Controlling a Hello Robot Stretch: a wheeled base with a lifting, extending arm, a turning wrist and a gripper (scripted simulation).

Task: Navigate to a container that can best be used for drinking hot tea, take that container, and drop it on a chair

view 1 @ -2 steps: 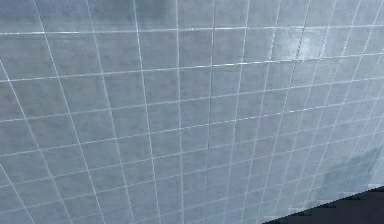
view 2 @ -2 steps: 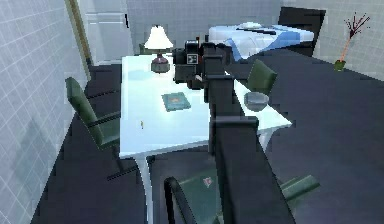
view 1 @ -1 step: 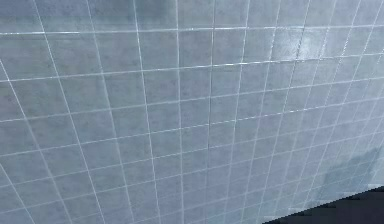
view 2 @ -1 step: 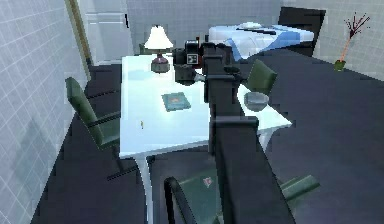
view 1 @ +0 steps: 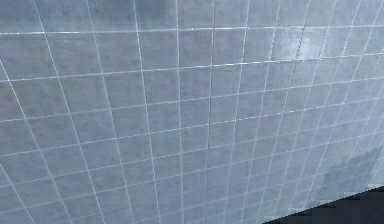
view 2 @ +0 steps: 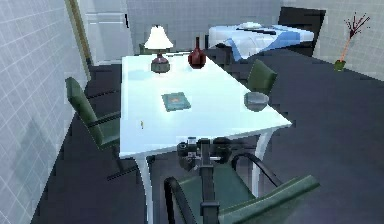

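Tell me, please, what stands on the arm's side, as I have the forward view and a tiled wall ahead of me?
Observer: A white table stands there, with a green chair at its near end.
Operator: Is there anything on it that I could drink from?
Observer: A small grey bowl-like vessel sits near the table's right edge in the arm side view.
Operator: Where is the gripper?
Observer: The gripper is at the table's near edge; I cannot tell whether it holds anything.
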